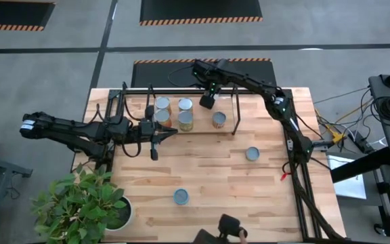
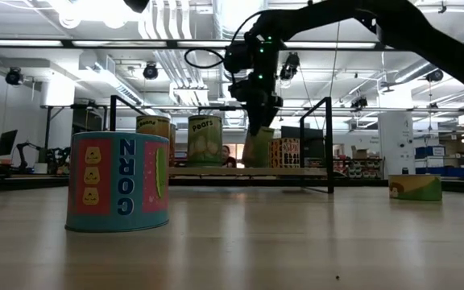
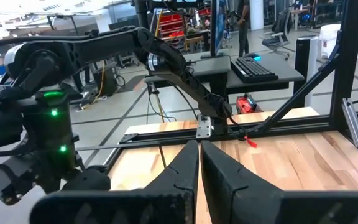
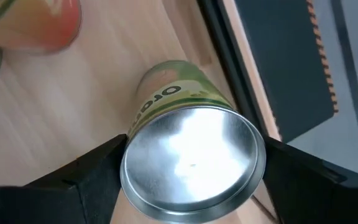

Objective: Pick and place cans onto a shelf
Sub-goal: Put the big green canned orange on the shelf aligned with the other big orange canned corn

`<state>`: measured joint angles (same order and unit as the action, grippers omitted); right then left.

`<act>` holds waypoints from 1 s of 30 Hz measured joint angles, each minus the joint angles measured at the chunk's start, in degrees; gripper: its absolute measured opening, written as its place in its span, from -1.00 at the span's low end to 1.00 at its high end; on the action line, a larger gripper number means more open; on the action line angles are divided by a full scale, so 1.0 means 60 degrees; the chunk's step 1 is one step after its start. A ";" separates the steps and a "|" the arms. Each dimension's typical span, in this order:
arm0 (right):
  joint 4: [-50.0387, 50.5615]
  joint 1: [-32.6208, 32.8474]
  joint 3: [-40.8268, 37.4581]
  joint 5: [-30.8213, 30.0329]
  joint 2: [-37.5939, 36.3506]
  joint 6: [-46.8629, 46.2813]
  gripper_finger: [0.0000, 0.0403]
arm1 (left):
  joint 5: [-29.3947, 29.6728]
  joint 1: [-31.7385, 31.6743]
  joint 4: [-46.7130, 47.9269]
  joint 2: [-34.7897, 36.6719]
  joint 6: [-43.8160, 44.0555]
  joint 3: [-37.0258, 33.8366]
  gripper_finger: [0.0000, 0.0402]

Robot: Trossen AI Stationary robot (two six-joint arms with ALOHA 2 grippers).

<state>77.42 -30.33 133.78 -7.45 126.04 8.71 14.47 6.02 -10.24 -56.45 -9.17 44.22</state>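
A green-labelled can (image 4: 191, 158) with a shiny silver round top sits between the wide-spread fingers of the right gripper (image 1: 207, 102), above the far edge of the light wooden shelf (image 1: 225, 129). Only the right wrist view shows its lid. Other cans (image 1: 184, 114) stand on the shelf. The left gripper (image 1: 154, 154), fingers pressed together, hovers over the wood-plank desk (image 1: 208, 176).
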 joint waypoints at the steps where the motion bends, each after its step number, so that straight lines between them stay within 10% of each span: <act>1: -0.0033 0.0009 -0.0003 -0.0001 0.0000 0.0031 0.62 | -0.0001 -0.0001 -0.0004 0.0000 0.0000 -0.0002 -0.99; 30: -0.0240 0.1139 0.0160 0.0070 -0.1670 0.1000 0.64 | 0.0002 -0.0003 -0.0013 -0.0228 0.0241 -0.0002 -0.99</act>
<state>75.99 -23.50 134.74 -7.03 116.02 14.71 14.48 6.01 -10.32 -57.82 -7.72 44.21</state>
